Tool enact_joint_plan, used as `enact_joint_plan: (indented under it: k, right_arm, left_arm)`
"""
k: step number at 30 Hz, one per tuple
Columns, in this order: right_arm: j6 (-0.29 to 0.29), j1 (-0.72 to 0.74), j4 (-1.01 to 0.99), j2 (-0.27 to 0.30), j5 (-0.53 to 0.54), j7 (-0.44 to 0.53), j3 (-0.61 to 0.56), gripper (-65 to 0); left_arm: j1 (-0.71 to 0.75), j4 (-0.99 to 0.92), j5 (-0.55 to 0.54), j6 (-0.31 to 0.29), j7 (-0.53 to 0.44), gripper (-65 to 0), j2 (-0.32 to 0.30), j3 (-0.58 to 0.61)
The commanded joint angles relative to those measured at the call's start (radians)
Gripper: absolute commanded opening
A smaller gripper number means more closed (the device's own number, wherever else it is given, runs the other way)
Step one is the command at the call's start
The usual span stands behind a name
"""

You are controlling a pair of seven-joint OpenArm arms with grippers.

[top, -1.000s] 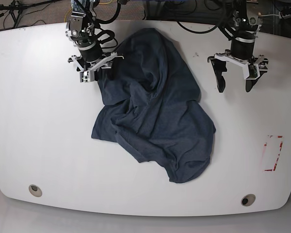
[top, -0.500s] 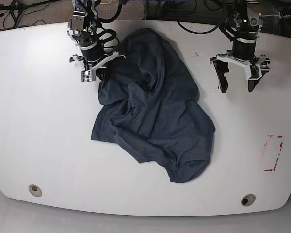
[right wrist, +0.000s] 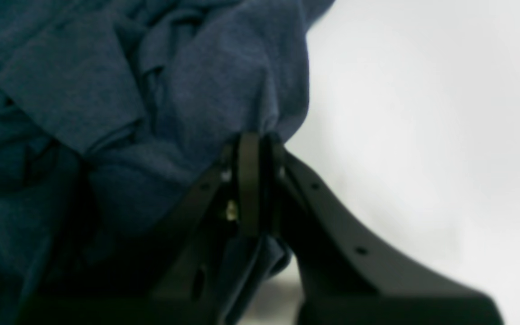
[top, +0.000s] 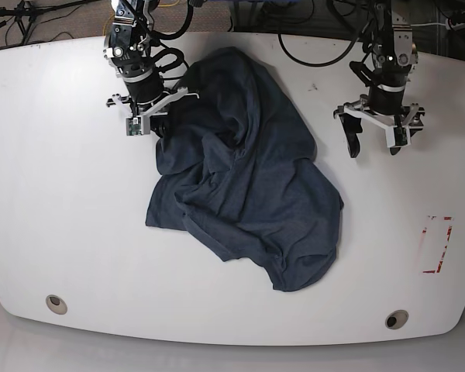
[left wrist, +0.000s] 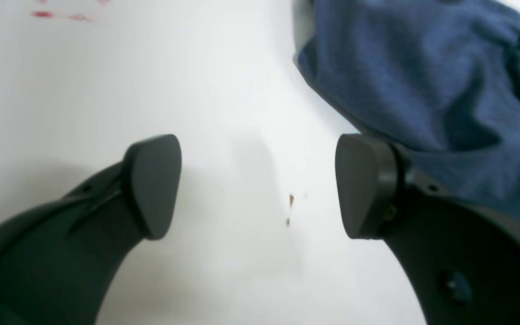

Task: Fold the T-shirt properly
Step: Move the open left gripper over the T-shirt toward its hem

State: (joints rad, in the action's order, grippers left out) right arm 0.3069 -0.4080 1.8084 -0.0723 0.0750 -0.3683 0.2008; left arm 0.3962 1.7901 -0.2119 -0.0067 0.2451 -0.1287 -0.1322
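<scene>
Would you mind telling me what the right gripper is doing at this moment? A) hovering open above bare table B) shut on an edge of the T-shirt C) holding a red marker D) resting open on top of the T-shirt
B: in the right wrist view the right gripper has its jaws pressed together with a fold of the T-shirt pinched between them.

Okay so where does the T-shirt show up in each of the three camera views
Base: T-shirt crumpled mid-table, its upper-left edge pinched by the right hand.
Left wrist: upper right, beside the open left hand.
Right wrist: fills the left and centre.
Shared landmark: the white table.
</scene>
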Motion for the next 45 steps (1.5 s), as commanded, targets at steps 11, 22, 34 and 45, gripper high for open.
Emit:
enact_joint_plan:
  k: [11, 22, 34, 45]
  right_arm:
    - [0.001, 0.000, -0.022, -0.006, 0.007, 0.006, -0.005, -65.0]
    - [0.000, 0.003, -0.006, -0.011, 0.004, 0.001, -0.009, -65.0]
    - [0.001, 0.000, 0.001, -0.010, 0.005, 0.003, -0.010, -64.9]
    - [0.000, 0.024, 0.010, -0.009, 0.001, -0.004, -0.014, -64.6]
  left_arm:
    - [-0.081, -0.049, 0.000, -0.011, -0.037, -14.7, -0.004, 0.056]
    - [-0.245, -0.138, -0.001, -0.014, 0.069, -14.5, 0.003, 0.144]
    - [-0.366, -0.253, 0.001, -0.011, 0.151, -14.9, 0.024, 0.196]
    - [-0.481, -0.384, -0.026, -0.016, 0.145, -14.6, 0.022, 0.292]
